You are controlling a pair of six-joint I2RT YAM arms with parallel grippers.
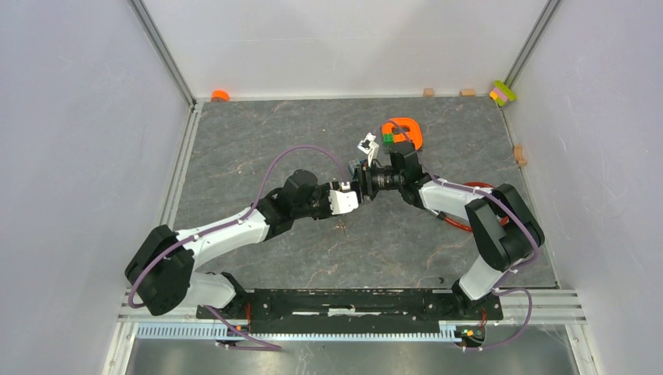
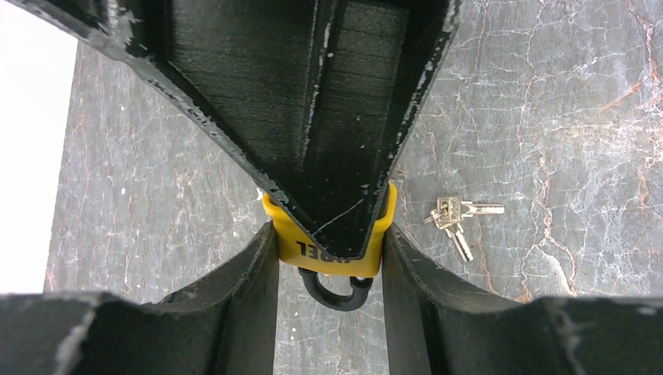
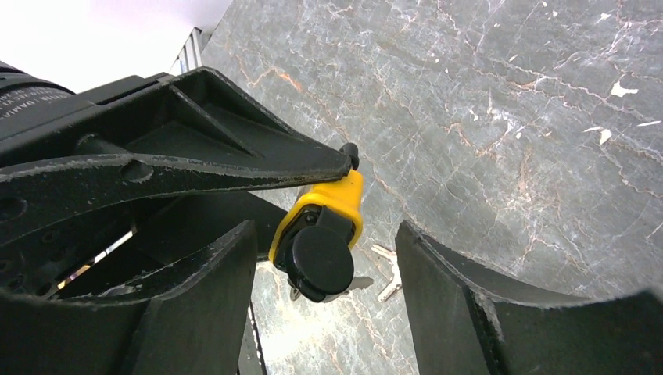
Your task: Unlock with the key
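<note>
**A:** What does the left tool (image 2: 329, 234) have?

**B:** The yellow padlock (image 2: 324, 251). Its fingers (image 2: 234, 312) press on the two flanks of the body, closed down to the lock's width. The black shackle (image 2: 336, 291) pokes out between them toward that wrist's camera. The lock is up off the table (image 2: 563, 117).

**A:** And the right tool (image 3: 327, 230)?

**B:** It is spread wide. In its own wrist view its fingers straddle the lock's far end with a gap on each side, so it grips nothing. In the left wrist view, one of its fingers lies across the lock's face. I can't tell whether it touches.

**A:** Where is the key?

**B:** The key (image 2: 456, 217) is a small silver bunch lying flat on the table, near the held lock. Neither tool touches it.

**A:** So which step is this?

**B:** I'd say the lock is secured and the key is not yet taken. The end facing the right wrist camera is a round black cap (image 3: 317, 262). No keyhole shows, so the cap may be a cover.

**A:** What's the next move?

**B:** Probably the right tool closes on the lock. Taking a key comes later, a low pinch against the table with little to grab. After that the blade must line up with the keyway while the lock is held steady.
</note>
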